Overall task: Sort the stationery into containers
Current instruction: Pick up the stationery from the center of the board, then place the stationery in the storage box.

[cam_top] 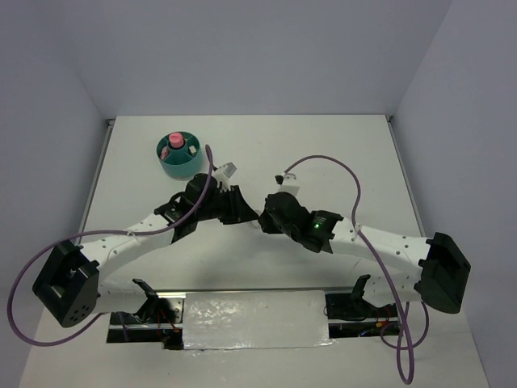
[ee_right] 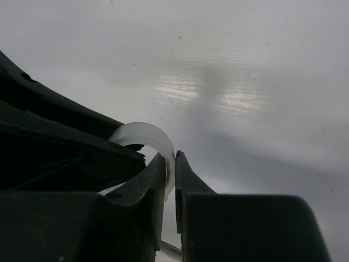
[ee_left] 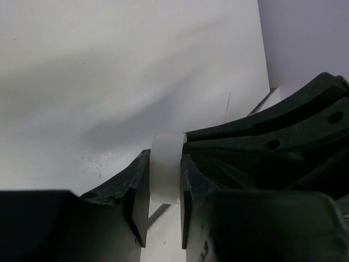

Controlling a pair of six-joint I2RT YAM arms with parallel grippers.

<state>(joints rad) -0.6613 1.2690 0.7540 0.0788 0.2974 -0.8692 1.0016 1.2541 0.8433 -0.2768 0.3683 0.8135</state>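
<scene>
Over the middle of the bench (cam_top: 242,137), your left end effector (ee_left: 163,157) clamps the clear-white tape ring (ee_left: 165,172) across its flat faces while the right end effector (ee_right: 170,159) pinches its wall. The round teal plastic desk organiser (cam_top: 179,168) waits toward the far-left corner, nearer your left arm (cam_top: 129,238).

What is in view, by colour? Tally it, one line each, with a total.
Teal: 1, the organiser
Pink: 2, the stubby stick and another item, both in the organiser
Clear-white: 1, the tape ring, pinched by both the left gripper and the right gripper
Total: 4
Not counted: a pale item beside the stubby stick, too small to identify.
</scene>
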